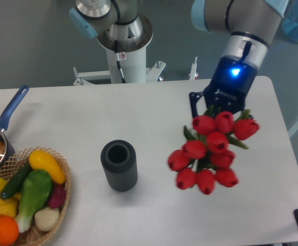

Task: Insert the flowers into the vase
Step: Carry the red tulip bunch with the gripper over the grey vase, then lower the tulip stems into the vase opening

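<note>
Gripper fingers pinched on the flowers, held above the table, right of the upright vase and apart.

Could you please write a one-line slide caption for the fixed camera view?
The tool carries the flowers above the table, right of the upright vase.

No text, label or number can be read anywhere; any marking is too blurred.
</note>
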Robot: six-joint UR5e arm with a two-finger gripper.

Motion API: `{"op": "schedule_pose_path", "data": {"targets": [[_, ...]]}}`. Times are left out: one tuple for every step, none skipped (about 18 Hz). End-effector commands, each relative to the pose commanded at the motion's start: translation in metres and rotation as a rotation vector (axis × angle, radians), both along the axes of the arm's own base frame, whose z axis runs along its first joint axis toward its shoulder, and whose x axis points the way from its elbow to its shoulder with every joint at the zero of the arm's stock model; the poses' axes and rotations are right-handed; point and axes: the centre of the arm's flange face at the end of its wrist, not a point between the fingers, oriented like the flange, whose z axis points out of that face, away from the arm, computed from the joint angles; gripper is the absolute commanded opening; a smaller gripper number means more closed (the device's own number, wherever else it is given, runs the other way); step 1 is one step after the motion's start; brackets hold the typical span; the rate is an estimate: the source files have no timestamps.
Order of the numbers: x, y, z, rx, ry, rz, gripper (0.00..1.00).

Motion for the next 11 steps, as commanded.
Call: {"op": "schedule_pose_path", "data": {"targets": [[0.008,0.003,-0.009,0.026,0.005,-0.042,0.04],[0.013,0.004,-0.016,0.052,0.001,-0.071,0.04],[0.018,0.004,-0.023,0.075,-0.02,-0.092,0.04],[0.023,0.003,-0.028,0.101,-0.028,-0.112,0.04],[0.026,0.002,-0.033,0.117,-0.02,-0.13,0.04],[0.033,0.003,-0.035,0.137,-0.007,-0.154,0.04],[0.035,0.004,-0.034,0.162,-0.003,-0.17,0.04],[0.035,0.004,-0.031,0.188,-0.007,-0.18,0.04],[0.035,0.004,-0.028,0.207,-0.01,-0.185,0.04],[0.037,0.003,-0.024,0.219,-0.008,-0.19,0.04],[0.039,0.003,-0.021,0.224,-0.003,-0.194,0.04]]}}
